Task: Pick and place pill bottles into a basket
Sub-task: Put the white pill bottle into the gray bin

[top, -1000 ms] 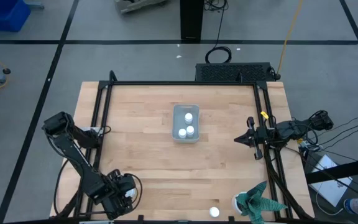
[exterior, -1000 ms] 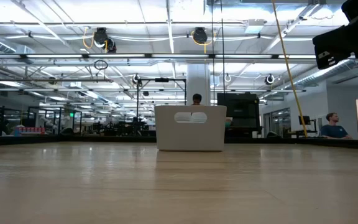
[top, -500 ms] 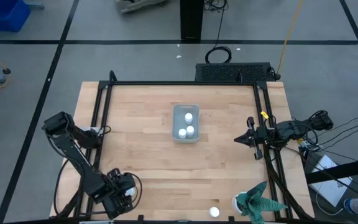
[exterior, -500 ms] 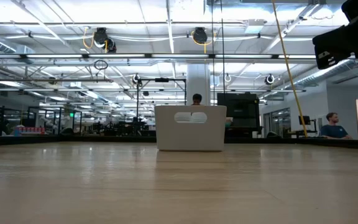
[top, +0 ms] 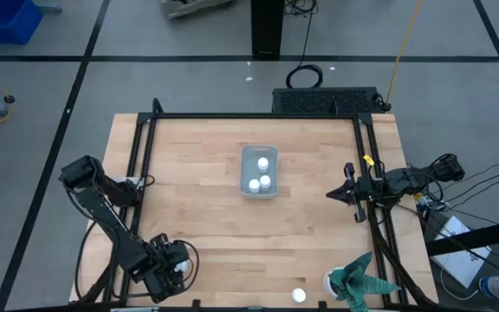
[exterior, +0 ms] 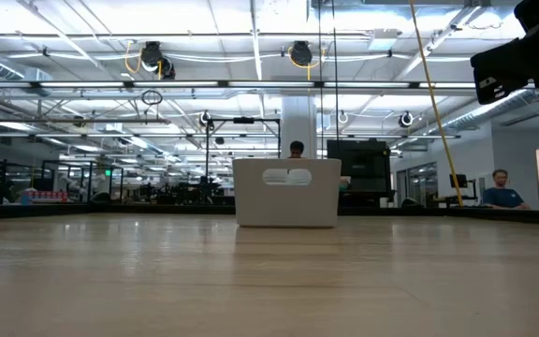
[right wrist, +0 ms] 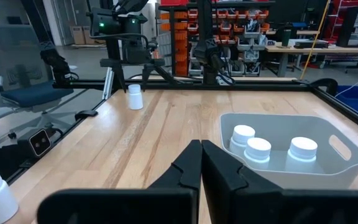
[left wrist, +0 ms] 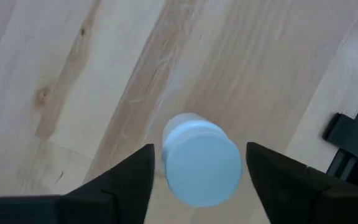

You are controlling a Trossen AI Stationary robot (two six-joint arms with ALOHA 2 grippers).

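While the left claw [left wrist: 197,177] hangs at the desk's [top: 197,225] front-left corner, its fingers are spread either side of a white pill bottle [left wrist: 201,160] without touching it. Three more bottles [top: 260,175] stand in the basket [top: 259,192] mid-desk. At the right edge, the right claw [top: 334,196] waits, fingers pressed together on nothing.

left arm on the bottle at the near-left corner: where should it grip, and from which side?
Grip the pill bottle across its round cap and upper body, coming straight down from above. It stands upright on the table, and the left hand already straddles it, open, one finger on each side, so a short descent and a squeeze across the width should do.
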